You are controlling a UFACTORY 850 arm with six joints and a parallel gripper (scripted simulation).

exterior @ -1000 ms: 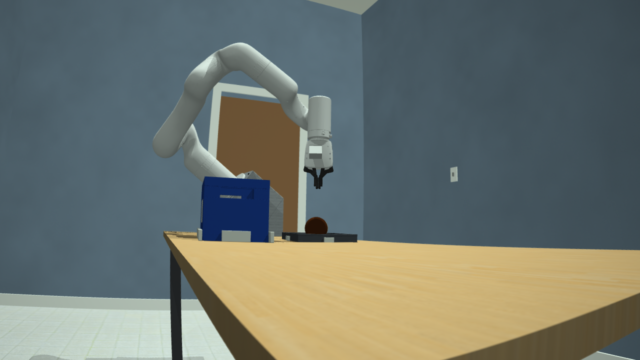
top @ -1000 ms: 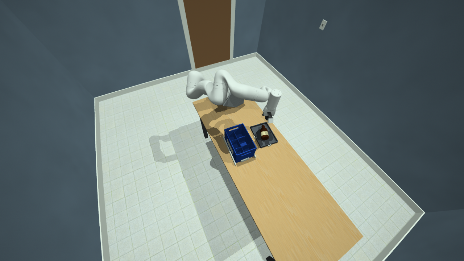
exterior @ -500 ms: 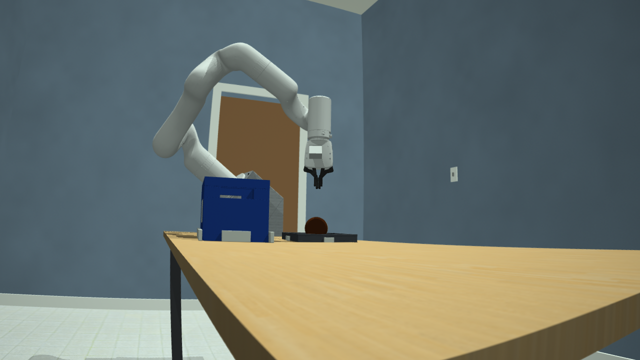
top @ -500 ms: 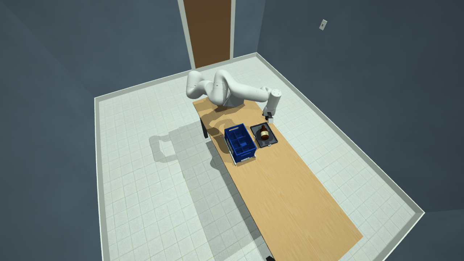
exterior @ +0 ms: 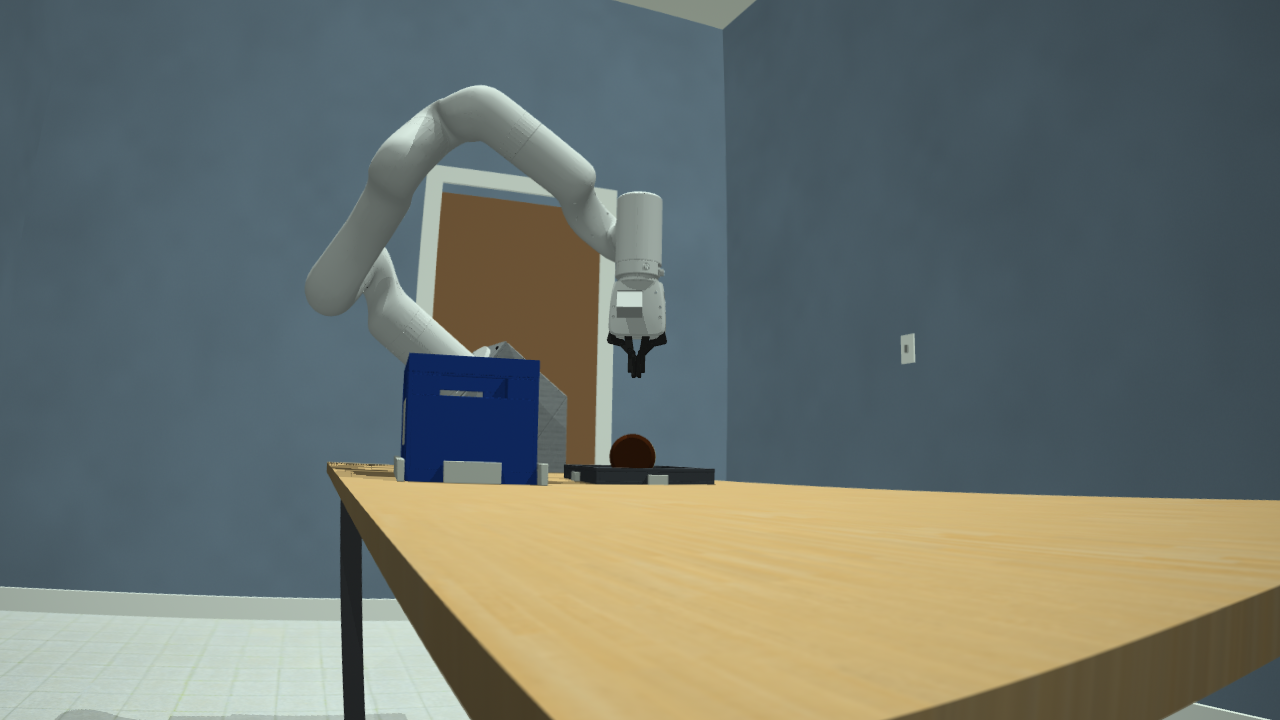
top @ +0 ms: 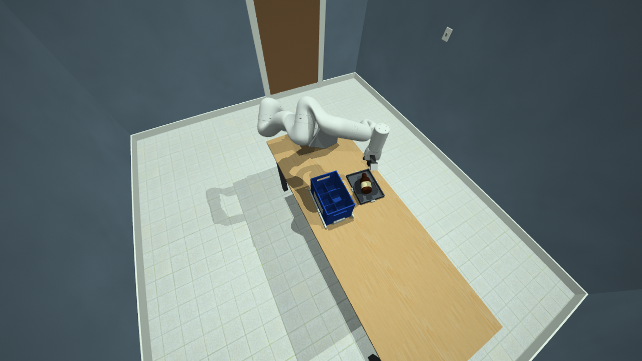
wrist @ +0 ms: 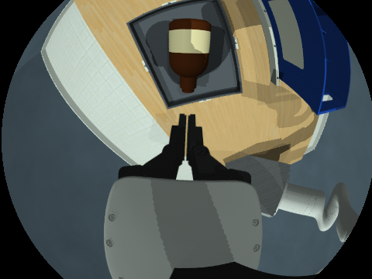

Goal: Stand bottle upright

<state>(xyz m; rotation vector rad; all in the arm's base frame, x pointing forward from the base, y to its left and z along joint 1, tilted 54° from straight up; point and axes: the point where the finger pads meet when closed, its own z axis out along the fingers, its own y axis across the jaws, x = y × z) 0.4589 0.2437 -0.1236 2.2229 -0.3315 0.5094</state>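
At the left, the white arm (top: 343, 128) (exterior: 483, 111) (wrist: 302, 199) is rising from a grey mount (top: 323, 140) (exterior: 553, 420) (wrist: 263, 182) at the far end of the wooden table (top: 404, 260) (exterior: 716, 555) (wrist: 248, 112) and is arching over to the right. In front of the mount, the blue crate (top: 339, 216) (exterior: 469, 429) (wrist: 310, 58) is standing level on the table, its divided compartments facing up, and a pale block (exterior: 471, 471) is sitting against its near side. Just to its right, the dark tray (top: 355, 186) (exterior: 693, 475) (wrist: 221, 85) is lying flat. Inside it, the brown bottle (top: 366, 184) (exterior: 631, 451) (wrist: 189, 58) is lying on its side, its neck pointing to the far side and its round base facing near; a cream label is wrapping its body. Above the table, at the tray's far side, the gripper (top: 368, 165) (exterior: 636, 374) (wrist: 187, 124) is pointing downward, its black fingers clenching together on nothing, well apart from the bottle. Farthest right, a light plate (top: 446, 34) (exterior: 907, 348) is sitting on the blue-grey wall.
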